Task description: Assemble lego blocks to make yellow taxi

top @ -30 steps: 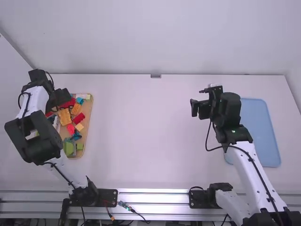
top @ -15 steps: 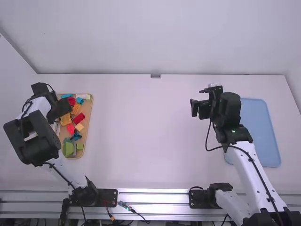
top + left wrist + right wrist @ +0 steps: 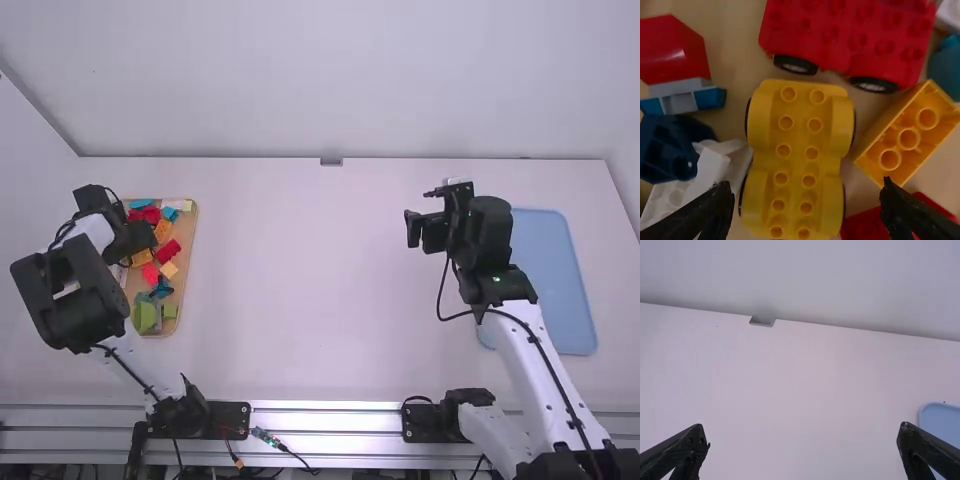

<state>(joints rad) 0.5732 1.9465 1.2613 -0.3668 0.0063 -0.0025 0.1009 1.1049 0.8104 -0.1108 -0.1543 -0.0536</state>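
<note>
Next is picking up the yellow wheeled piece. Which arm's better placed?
Left, I'd say: the left hand, open, is over the yellow wheeled piece in the wooden tray. The right hand, also open, is across the table by the blue tray.

Pale wall (image 3: 330,80) behind white table (image 3: 320,280); metal rail (image 3: 325,416) along near edge.

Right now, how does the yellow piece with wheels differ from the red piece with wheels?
The yellow wheeled piece bulges out in rounded curves over its wheels; the red wheeled piece has straighter sides. The yellow one lies roughly crosswise to the red one. Pale hubs show on the red one, only dark wheel edges on the yellow. Both have round studs.
</note>
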